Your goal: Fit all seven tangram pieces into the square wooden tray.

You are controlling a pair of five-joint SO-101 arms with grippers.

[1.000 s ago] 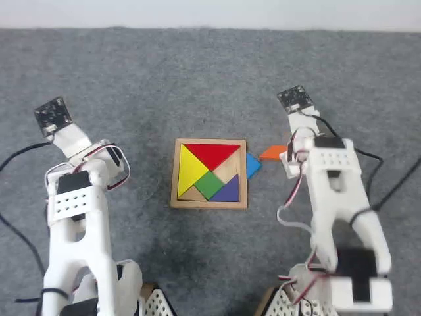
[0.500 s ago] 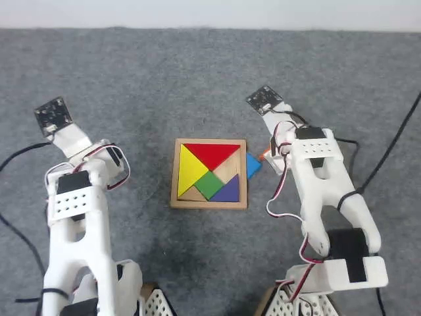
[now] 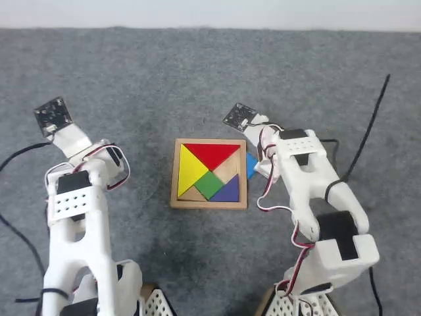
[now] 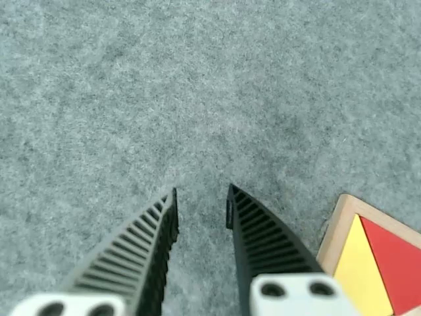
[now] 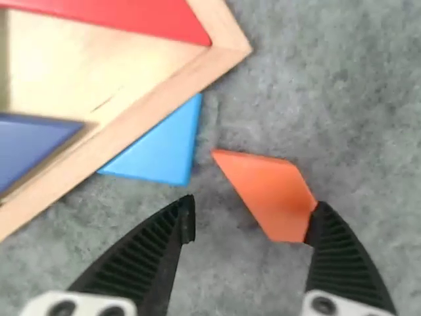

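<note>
Right wrist view gave us the right gripper (image 5: 252,210) with its jaws spread wide, straddling the near end of the orange parallelogram (image 5: 266,194) without pinching it. One finger's tip sat at a corner of that piece, though we could not tell whether it touched. The parallelogram lay flat on the grey carpet (image 5: 342,79), just beside the light blue triangle (image 5: 161,148). The triangle rested outside the tray (image 5: 158,99), touching its right rim.

Inside the tray we saw the red triangle (image 5: 131,16) along the far side and the purple piece (image 5: 26,141) nearer, with bare wood between them.

From the high view, the tray (image 3: 175,178) also held the yellow triangle (image 3: 189,168) on the left and the green square (image 3: 209,184) in the middle.

Well to the left, the left gripper (image 4: 202,194) was parted slightly over bare carpet, holding nothing, the tray's corner (image 4: 332,230) off to its right.
</note>
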